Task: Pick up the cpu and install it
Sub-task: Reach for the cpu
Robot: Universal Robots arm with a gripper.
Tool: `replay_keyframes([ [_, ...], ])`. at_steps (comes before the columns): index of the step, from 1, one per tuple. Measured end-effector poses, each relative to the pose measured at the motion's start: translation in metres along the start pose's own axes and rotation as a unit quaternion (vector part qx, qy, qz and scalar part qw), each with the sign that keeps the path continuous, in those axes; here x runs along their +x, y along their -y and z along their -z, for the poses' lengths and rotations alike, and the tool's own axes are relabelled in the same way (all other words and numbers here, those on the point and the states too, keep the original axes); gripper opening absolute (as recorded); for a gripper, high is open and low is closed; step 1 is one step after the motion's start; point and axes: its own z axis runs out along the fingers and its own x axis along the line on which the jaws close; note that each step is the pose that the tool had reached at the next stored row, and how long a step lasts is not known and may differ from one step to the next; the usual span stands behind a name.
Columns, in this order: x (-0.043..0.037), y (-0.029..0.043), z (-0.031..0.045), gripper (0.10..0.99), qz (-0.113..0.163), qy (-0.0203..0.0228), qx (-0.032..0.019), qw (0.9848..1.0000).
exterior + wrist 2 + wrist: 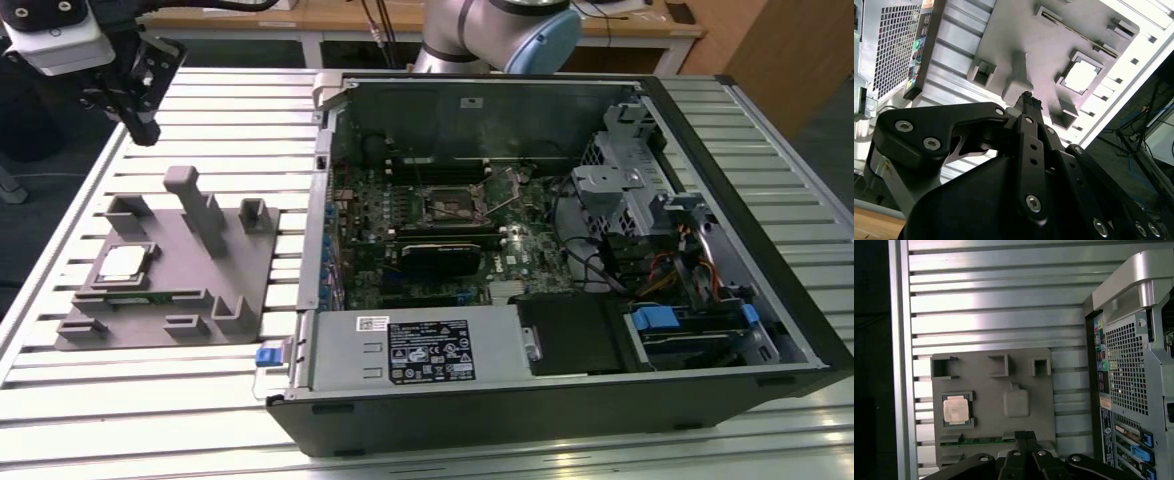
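Note:
The cpu point(123, 263) is a small silver square chip lying flat in a recess of the grey tray point(167, 305), at the exterior view's left. My gripper point(142, 128) hangs high above the tray's far end, well clear of the chip. Both wrist views look down on the cpu point(955, 408) point(1081, 76) in its tray point(985, 412) point(1024, 40). The gripper point(1024, 435) point(1029, 98) has its fingers pressed together and holds nothing. The motherboard's open socket point(447, 207) sits inside the computer case point(561, 260).
The open computer case lies on its side on the slatted metal table point(200, 100), to the right of the tray in the exterior view. The tray carries upright grey posts point(200, 210) and blocks. The case's rear panel point(1126, 380) stands beside the tray.

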Motion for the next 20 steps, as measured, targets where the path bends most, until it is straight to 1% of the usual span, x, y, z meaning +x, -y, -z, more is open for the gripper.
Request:
replay_keyframes([
  [4,0.0067,0.0001,-0.0003,0.106,0.000,-0.0001,0.0000,1.0000],
  [8,0.0155,-0.0025,-0.0009,0.106,0.000,-0.0001,0.0000,1.0000],
  [20,0.0348,-0.0201,-0.0039,0.106,0.000,-0.0001,0.0000,1.0000],
])
